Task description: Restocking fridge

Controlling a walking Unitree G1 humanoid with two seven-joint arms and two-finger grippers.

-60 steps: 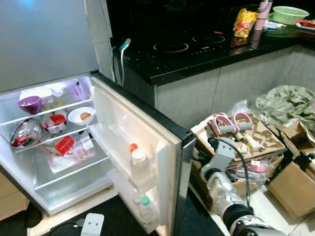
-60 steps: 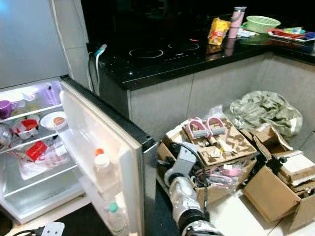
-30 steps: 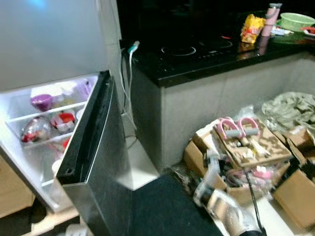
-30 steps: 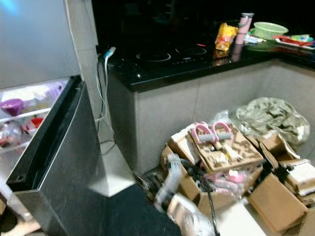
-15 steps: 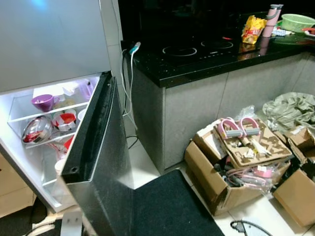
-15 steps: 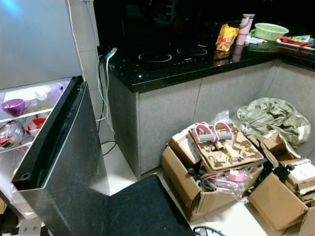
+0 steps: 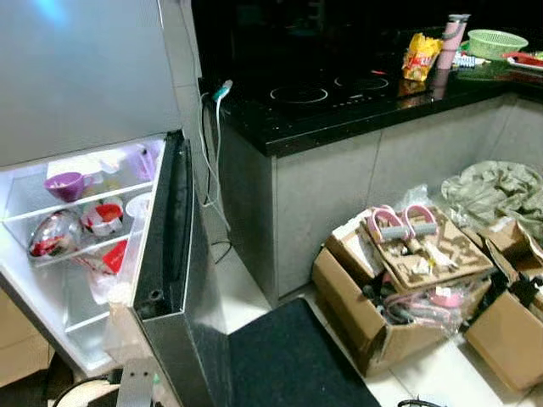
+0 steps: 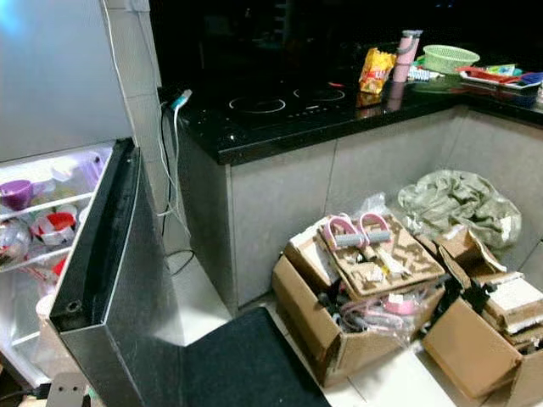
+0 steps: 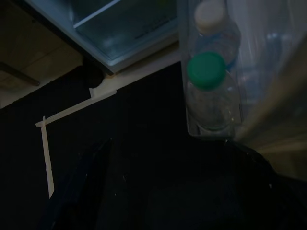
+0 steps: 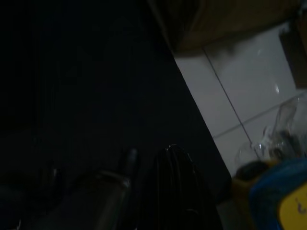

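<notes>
Fridge (image 7: 85, 76): stands at the robot's left, lit inside; door (image 8: 127, 314) half swung toward shut, its top edge facing the camera.
Shelves: purple cup (image 7: 66, 185), foil-covered bowl (image 7: 53, 233), red-and-white tub (image 7: 103, 216), loosely packed.
Door rack: two clear bottles, one with a green cap (image 9: 207, 70), one with a white cap (image 9: 209, 12), standing touching.
Handling, judged: bottles part full, so moderately heavy, smooth and likely slippery, rigid enough to squeeze; best taken around the body below the cap. The door is stiff and heavy; push on its outer edge.
Tabletop (image 8: 339, 106): black, with cooktop, snack bag (image 8: 374, 69), pink flask (image 8: 405, 44), green basket (image 8: 451, 58).
Floor: dark mat (image 8: 246, 365), open boxes (image 8: 356, 280) of clutter.
Left gripper (image 9: 158, 191): hangs low over the mat near the rack; dark, jaws' state cannot be told.
Right gripper (image 10: 158, 191): idle above mat and tile; jaws cannot be told.
Hidden: lower shelves and most of the rack behind the door.
</notes>
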